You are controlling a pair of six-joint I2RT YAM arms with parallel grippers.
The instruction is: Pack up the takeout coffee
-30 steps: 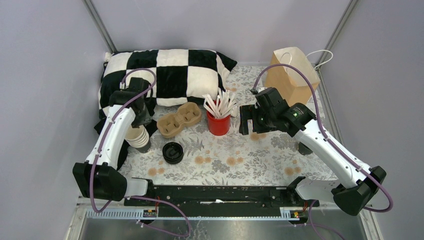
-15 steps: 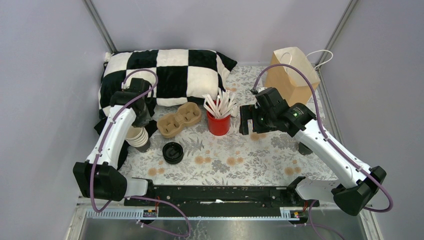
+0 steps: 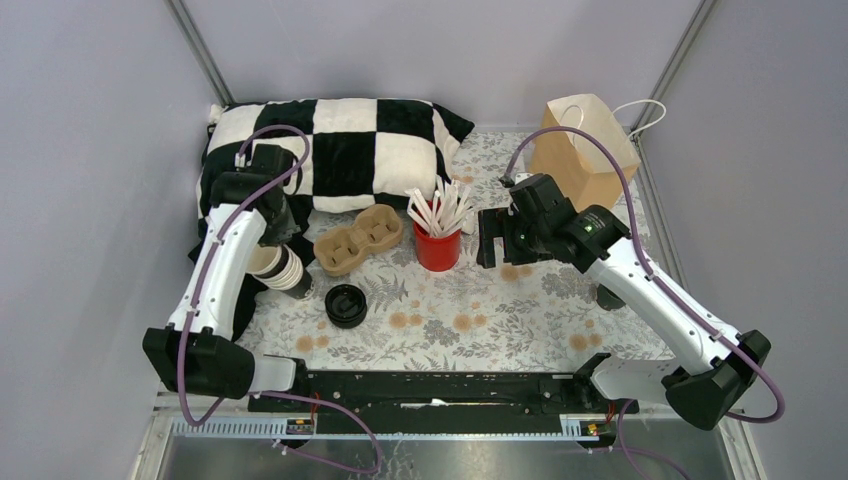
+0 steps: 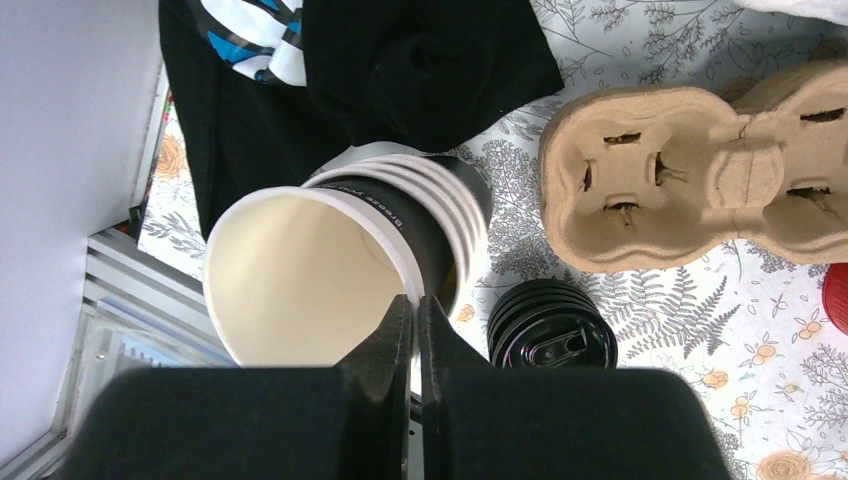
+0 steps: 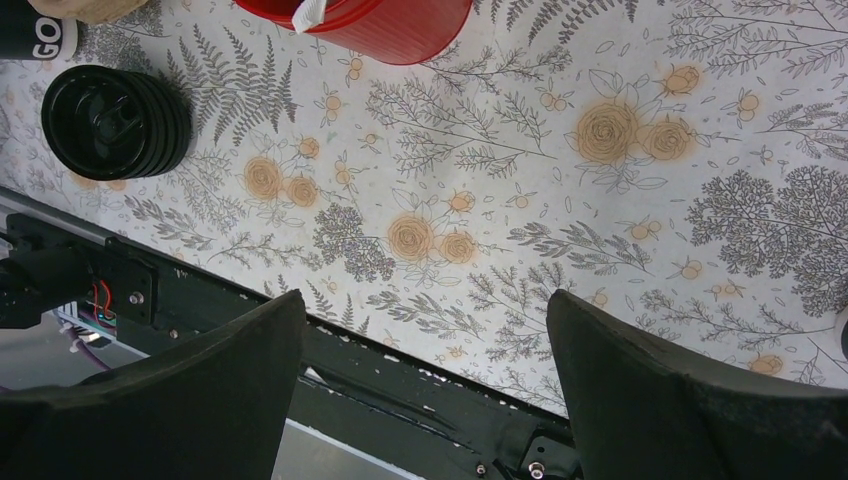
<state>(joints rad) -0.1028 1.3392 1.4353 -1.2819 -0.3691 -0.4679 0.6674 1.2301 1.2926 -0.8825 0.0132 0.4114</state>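
No lidded coffee cup shows clearly. A dark object is partly hidden behind my right arm, and I cannot tell what it is. My left gripper is shut on the white rim of the top cup of the stack of lidless cups, which leans over. A stack of black lids sits just right of it. My right gripper is open and empty above the flowered cloth, right of the red cup.
A brown pulp cup carrier lies behind the lids. A red cup of white stirrers stands mid-table. A paper bag stands back right, a checkered pillow back left. Dark cloth lies by the stack.
My left gripper has moved a little toward the back, and the cup stack has tipped with it. The right arm has barely moved.
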